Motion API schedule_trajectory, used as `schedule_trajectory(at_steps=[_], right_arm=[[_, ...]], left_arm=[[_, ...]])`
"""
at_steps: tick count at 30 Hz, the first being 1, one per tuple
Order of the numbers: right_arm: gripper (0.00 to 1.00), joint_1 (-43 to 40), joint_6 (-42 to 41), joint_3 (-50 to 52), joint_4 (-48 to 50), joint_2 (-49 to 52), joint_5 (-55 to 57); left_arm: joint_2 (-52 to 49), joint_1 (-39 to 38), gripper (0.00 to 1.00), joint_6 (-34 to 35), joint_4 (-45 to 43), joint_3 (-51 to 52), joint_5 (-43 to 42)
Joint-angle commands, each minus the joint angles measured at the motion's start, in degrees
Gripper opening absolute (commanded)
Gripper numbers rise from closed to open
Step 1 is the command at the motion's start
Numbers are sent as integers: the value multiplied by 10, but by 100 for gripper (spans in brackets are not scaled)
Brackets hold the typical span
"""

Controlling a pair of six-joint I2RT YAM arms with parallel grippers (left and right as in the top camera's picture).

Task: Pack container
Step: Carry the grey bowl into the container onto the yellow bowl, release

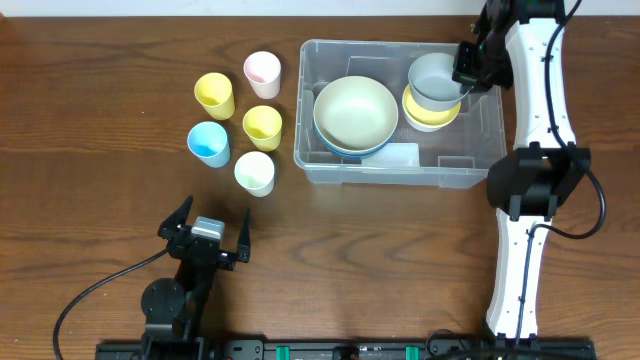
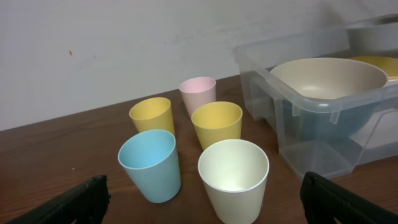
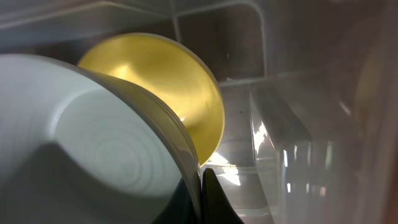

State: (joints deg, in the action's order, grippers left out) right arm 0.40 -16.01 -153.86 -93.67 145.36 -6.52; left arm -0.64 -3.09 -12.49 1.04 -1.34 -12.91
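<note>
Right tool [image 3: 200,193] pinches grey bowl [image 3: 106,149] rim; left tool [image 1: 215,212] wide; container [image 1: 380,44] label [image 1: 402,155] unreadable

We see a clear glossy plastic container [image 1: 360,172], smooth grey bowl [image 1: 435,78] inside it, matt plastic cups [image 1: 262,124] beside it, grained wood table [image 1: 100,80].

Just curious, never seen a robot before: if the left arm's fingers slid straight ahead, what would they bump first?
Probably the cream cup, nearest and in line with the open left gripper's right finger; the blue cup beside it stands close, so it might be clipped too.
</note>
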Motion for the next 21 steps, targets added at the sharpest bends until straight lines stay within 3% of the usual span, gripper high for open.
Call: schedule_trajectory(at_steps=[1, 21], right_arm=[[1, 3, 7, 24, 10, -6, 7], [14, 4, 7, 50, 57, -6, 7]], left_arm=[[0, 3, 98, -5, 18, 11, -4], [0, 3, 98, -5, 18, 11, -3]])
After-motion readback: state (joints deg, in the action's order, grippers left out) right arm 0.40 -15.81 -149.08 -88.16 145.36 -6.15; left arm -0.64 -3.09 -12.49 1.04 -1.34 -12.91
